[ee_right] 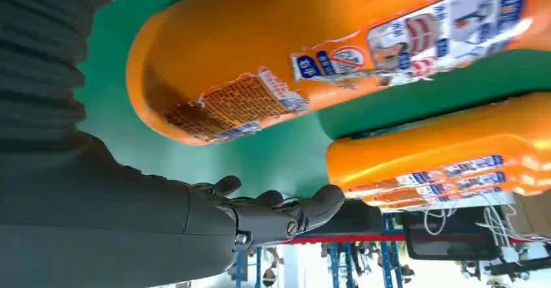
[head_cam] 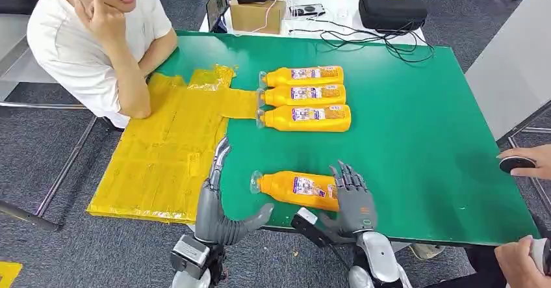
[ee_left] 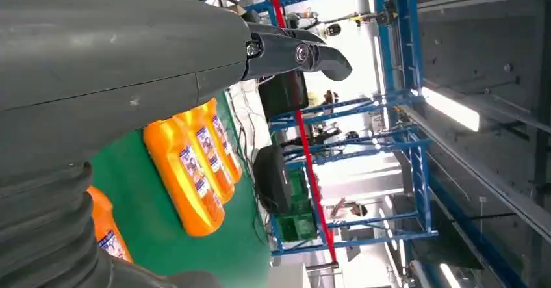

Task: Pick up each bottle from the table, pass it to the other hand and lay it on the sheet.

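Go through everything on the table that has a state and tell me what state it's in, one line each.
Near bottle: lying on its side on the green table, off the sheet.
Three far bottles: lying side by side on the table, caps toward the sheet.
Yellow sheet: spread flat, no bottle on it.
Right hand: open, at the near bottle's base.
Left hand: open, holding nothing.

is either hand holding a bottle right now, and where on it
Nothing is held. The right hand is open at the base end of the near bottle, which lies on the table. The left hand is open and apart from it.
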Controlling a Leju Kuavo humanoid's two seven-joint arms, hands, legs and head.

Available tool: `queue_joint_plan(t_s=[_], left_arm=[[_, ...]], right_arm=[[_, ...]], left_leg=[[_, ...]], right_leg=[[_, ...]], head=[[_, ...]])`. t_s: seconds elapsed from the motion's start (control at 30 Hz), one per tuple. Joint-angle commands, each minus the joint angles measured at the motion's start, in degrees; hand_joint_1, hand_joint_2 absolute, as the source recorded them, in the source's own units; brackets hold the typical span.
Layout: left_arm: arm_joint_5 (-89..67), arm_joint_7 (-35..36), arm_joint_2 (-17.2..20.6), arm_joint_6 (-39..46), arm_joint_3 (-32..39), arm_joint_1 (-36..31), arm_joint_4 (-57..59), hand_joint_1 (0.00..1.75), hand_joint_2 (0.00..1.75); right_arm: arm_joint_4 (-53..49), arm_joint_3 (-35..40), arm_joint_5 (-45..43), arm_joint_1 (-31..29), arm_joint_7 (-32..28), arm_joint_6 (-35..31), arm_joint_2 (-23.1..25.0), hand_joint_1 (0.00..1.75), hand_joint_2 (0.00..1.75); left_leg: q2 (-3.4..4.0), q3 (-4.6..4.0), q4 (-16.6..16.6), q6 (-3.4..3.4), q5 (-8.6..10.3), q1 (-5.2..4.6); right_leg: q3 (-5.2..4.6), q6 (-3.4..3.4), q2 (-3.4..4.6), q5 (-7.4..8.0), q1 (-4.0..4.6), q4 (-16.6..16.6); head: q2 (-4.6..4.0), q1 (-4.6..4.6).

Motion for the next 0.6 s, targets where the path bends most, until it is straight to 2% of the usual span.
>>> queue_joint_plan(t_s=[0.03, 0.13, 0.17, 0.27, 0.47, 0.5, 0.57, 0.6], left_arm=[[-0.4, 0.3, -0.1, -0.7, 1.8, -1.5, 2.1, 0.00, 1.75], [-0.4, 0.3, 0.0, -0.2, 1.0, -2.4, 2.8, 0.00, 1.75], [-0.4, 0.3, 0.0, -0.2, 1.0, -2.6, 3.0, 0.00, 1.75], [-0.3, 0.3, 0.0, 0.1, 0.9, -2.8, 3.3, 0.00, 1.75], [-0.5, 0.3, 0.0, 0.1, 1.3, -2.9, 3.7, 0.00, 1.75], [-0.5, 0.3, 0.0, 0.1, 1.4, -2.9, 3.7, 0.00, 1.75], [-0.5, 0.3, 0.0, 0.1, 1.5, -2.8, 3.7, 0.00, 1.75], [-0.7, 0.3, -0.1, 0.1, 1.5, -2.9, 3.8, 0.00, 1.75]], right_arm=[[8.0, -0.3, -1.4, -5.4, -0.8, 1.3, -0.5, 0.00, 1.75], [12.1, 0.4, -3.1, -8.0, -1.9, 1.0, 0.2, 0.00, 1.75], [12.6, 0.4, -3.1, -8.4, -1.9, 1.0, 0.5, 0.00, 1.75], [14.2, 1.3, -2.7, -9.6, -1.7, 1.1, 0.6, 0.00, 1.75], [17.7, 3.1, -0.8, -11.9, 0.2, 4.3, 0.1, 0.00, 1.75], [18.5, 3.3, -0.9, -12.3, 0.3, 4.7, 0.2, 0.00, 1.75], [19.4, 3.3, -1.2, -12.7, 0.5, 5.6, 0.4, 0.00, 1.75], [20.0, 3.6, -1.3, -12.9, 0.6, 6.1, 0.5, 0.00, 1.75]], left_leg=[[0.12, 0.17, 0.0, -0.03, -0.05, 0.02], [0.13, 0.17, -0.1, -0.03, -0.03, 0.02], [0.26, 0.49, -0.1, -0.08, -0.14, 0.06], [0.15, 0.19, -0.1, -0.04, -0.03, 0.03], [0.12, 0.15, -0.1, -0.01, -0.01, 0.00], [0.20, 0.36, -0.1, -0.04, -0.09, 0.03], [0.12, 0.24, -0.1, -0.04, -0.05, 0.02], [0.22, 0.56, -0.1, -0.08, -0.18, 0.06]], right_leg=[[0.13, -0.08, 0.10, -0.01, 0.03, -0.1], [0.14, -0.08, 0.10, 0.01, 0.03, -0.1], [0.44, -0.20, 0.19, -0.06, 0.09, -0.1], [0.14, -0.09, 0.11, 0.01, 0.04, -0.1], [0.11, -0.05, 0.09, 0.01, 0.01, 0.0], [0.32, -0.12, 0.15, -0.04, 0.05, -0.1], [0.21, -0.09, 0.09, -0.02, 0.04, -0.1], [0.51, -0.20, 0.15, -0.12, 0.09, -0.1]], head=[[0.00, -0.02], [0.00, -0.02], [0.00, -0.02], [0.00, -0.02], [0.00, -0.02], [0.00, -0.02], [0.00, -0.02], [0.00, 0.00]])
